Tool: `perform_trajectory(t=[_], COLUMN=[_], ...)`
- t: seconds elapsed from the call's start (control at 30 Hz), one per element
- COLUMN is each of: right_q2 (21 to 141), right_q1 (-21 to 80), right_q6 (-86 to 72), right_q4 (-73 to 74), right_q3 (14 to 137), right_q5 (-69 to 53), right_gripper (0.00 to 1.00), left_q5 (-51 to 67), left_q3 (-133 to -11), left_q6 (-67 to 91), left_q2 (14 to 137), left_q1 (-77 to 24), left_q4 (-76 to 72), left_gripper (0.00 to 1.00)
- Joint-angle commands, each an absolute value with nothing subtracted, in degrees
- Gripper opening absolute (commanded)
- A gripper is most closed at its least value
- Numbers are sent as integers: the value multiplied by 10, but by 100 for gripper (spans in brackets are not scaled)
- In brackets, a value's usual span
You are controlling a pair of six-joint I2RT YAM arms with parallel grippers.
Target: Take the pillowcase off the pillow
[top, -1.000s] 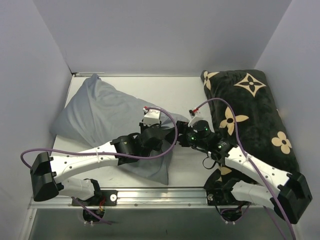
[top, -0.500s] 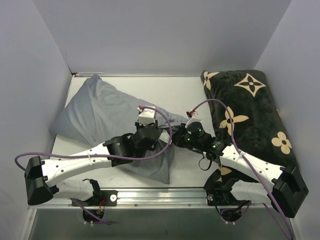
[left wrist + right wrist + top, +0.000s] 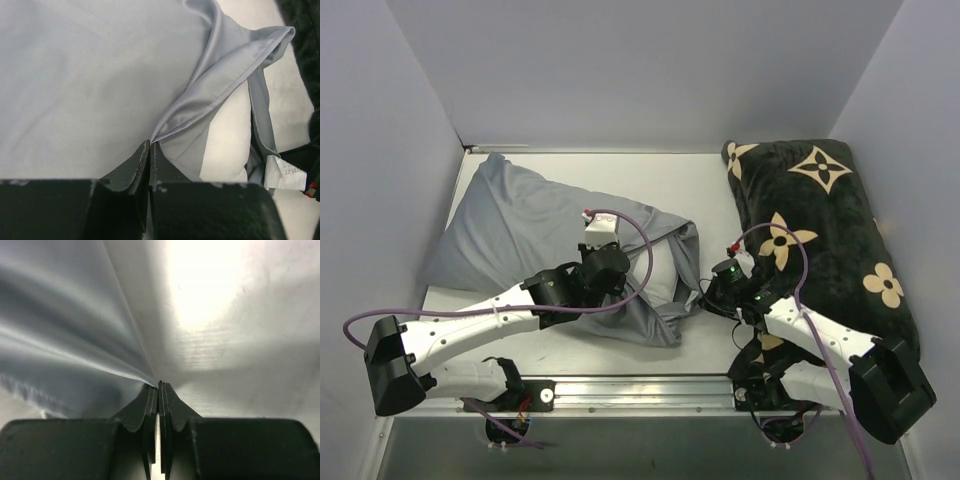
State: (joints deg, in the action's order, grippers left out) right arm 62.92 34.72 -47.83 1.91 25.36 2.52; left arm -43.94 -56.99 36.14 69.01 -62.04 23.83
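Note:
The grey-blue pillowcase [image 3: 520,225] lies from the far left corner to the table's middle, its open end facing right. The white pillow [image 3: 665,277] shows inside that opening and as a pale bulge [image 3: 230,135] in the left wrist view. My left gripper [image 3: 625,283] sits on the case near the opening, shut on a fold of the pillowcase [image 3: 75,75] beside the hem. My right gripper [image 3: 706,294] is at the opening's right edge, shut on the pillowcase [image 3: 65,330], which runs taut from its tips.
A black cushion [image 3: 820,225] with tan flower motifs fills the right side, close behind the right arm. White walls enclose the table on three sides. A metal rail [image 3: 640,385] runs along the near edge. A white label [image 3: 282,170] hangs at the case's opening.
The right gripper shut on the case's edge and drew back to the right and nearer, stretching the opening so the white pillow shows. The left gripper closed on the cloth and shifted left.

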Motion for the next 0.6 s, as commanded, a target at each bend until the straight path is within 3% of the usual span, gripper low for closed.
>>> perform_trajectory(t=[0.0, 0.07, 0.17, 0.2, 0.3, 0.47, 0.57], right_q2=[651, 649, 604, 572, 503, 414, 414], right_q1=[346, 366, 401, 405, 414, 424, 434], right_q6=[-487, -488, -489, -488, -486, -474, -459], right_q4=[24, 29, 71, 83, 140, 196, 150], right_q3=[250, 256, 266, 274, 294, 328, 347], right_q5=[16, 21, 62, 69, 94, 93, 65], right_gripper=[0, 0, 16, 26, 37, 43, 45], left_q5=[-424, -411, -395, -391, -387, -383, -382], left_q3=[-552, -539, -529, -525, -522, -522, -519], left_q6=[389, 396, 400, 400, 400, 396, 396], left_q2=[667, 671, 679, 679, 683, 689, 689], left_q1=[-617, -617, -619, -619, -619, -621, -621], left_q4=[257, 249, 234, 230, 217, 210, 210], left_gripper=[7, 6, 5, 4, 4, 4, 4])
